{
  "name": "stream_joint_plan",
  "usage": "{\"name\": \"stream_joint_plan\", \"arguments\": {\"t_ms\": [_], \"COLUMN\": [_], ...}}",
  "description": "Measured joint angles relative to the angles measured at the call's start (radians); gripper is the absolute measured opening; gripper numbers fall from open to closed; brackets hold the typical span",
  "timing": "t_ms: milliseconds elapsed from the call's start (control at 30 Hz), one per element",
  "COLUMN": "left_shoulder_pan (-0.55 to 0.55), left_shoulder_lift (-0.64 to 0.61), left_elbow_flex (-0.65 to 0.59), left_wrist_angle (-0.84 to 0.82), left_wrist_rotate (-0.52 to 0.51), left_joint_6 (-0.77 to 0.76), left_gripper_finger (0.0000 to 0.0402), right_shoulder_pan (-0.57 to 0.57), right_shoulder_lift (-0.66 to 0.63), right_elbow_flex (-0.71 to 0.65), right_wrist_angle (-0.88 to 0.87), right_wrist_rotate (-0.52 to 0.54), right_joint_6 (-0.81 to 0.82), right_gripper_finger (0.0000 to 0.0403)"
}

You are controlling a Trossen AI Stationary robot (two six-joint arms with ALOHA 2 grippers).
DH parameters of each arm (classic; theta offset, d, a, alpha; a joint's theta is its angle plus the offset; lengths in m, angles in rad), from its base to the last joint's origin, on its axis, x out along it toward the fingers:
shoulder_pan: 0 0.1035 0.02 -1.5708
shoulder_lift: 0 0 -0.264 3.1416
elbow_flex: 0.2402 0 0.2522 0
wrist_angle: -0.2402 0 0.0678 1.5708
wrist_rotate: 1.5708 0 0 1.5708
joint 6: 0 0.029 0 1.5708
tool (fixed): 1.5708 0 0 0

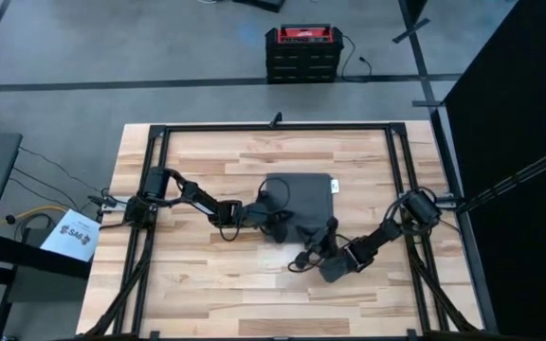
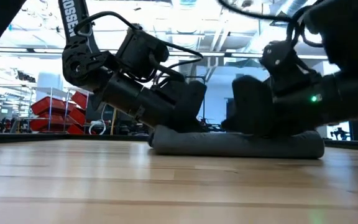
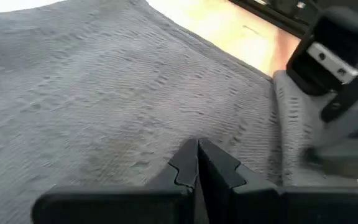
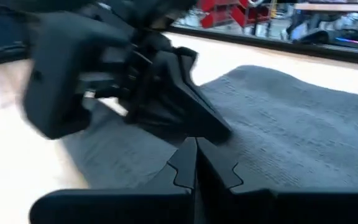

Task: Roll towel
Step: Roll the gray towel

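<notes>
The dark grey towel (image 1: pixel 303 194) lies in the middle of the table, with a small white tag (image 1: pixel 335 189) at its right edge. Its near edge is rolled into a low roll (image 2: pixel 238 144) that rests on the wood. My left gripper (image 1: pixel 278 225) comes in from the table's left and is shut at the roll's left end. My right gripper (image 1: pixel 309 251) comes in from the right and is shut at the near edge. The two grippers stand close together, and each one's wrist view shows the other: the right gripper (image 3: pixel 337 59) and the left gripper (image 4: pixel 160 93). My left gripper has its shut fingertips (image 3: pixel 197 163) down on the towel's flat top face (image 3: pixel 135 118), beside the roll (image 3: pixel 291 130). The fingers slant down from the table's left. I cannot tell whether any cloth is caught between them. My right gripper has its shut fingertips (image 4: pixel 196 163) low on the towel's cloth (image 4: pixel 272 143) by the rolled near edge, pointing toward the table's left. Its own fingers hide the place of contact, so I cannot tell whether cloth is pinched.
A black frame rail (image 1: pixel 273 126) runs around the table's working area. Bare wood (image 1: pixel 235 294) lies near of the towel. A red and black case (image 1: pixel 301 52) stands on the floor beyond the far edge.
</notes>
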State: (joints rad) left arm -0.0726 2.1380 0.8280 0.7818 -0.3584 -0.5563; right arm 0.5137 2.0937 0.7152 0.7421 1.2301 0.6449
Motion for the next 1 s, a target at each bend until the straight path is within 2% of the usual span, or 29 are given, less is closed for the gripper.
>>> {"name": "stream_joint_plan", "arguments": {"t_ms": [133,233,300,433,500,567,700,833,1000], "left_shoulder_pan": [-0.018,-0.022,-0.021,-0.006,0.023,0.059,0.129,0.152,0.131], "left_shoulder_lift": [0.000,-0.035,-0.089,-0.184,-0.205,-0.206,-0.141,-0.079,-0.066], "left_elbow_flex": [0.012,0.013,0.010,0.007,0.007,0.009,0.011,0.016,0.018], "left_wrist_angle": [-0.024,-0.075,-0.171,-0.340,-0.335,-0.284,-0.197,-0.165,-0.227], "left_wrist_rotate": [-0.027,-0.025,-0.044,-0.164,-0.198,-0.168,0.025,0.047,0.073], "left_joint_6": [0.025,0.071,0.107,0.254,0.339,0.402,0.455,0.460,0.377], "left_gripper_finger": [0.0000,0.0000,0.0000,0.0000,0.0000,0.0000,0.0000,0.0000,0.0000], "right_shoulder_pan": [-0.027,-0.031,-0.022,-0.012,-0.012,-0.009,0.007,0.017,0.022], "right_shoulder_lift": [-0.002,-0.003,-0.004,-0.005,-0.006,-0.014,-0.049,-0.112,-0.208], "right_elbow_flex": [0.001,0.003,0.003,0.002,-0.008,-0.023,-0.050,-0.104,-0.208], "right_wrist_angle": [-0.166,-0.215,-0.232,-0.276,-0.270,-0.264,-0.282,-0.291,-0.306], "right_wrist_rotate": [-0.015,-0.044,-0.055,-0.077,-0.102,-0.123,-0.150,-0.181,-0.205], "right_joint_6": [0.119,0.125,0.117,0.115,0.115,0.127,0.142,0.148,0.177], "right_gripper_finger": [0.0000,0.0000,0.0000,0.0000,0.0000,0.0000,0.0000,0.0000,0.0000]}}
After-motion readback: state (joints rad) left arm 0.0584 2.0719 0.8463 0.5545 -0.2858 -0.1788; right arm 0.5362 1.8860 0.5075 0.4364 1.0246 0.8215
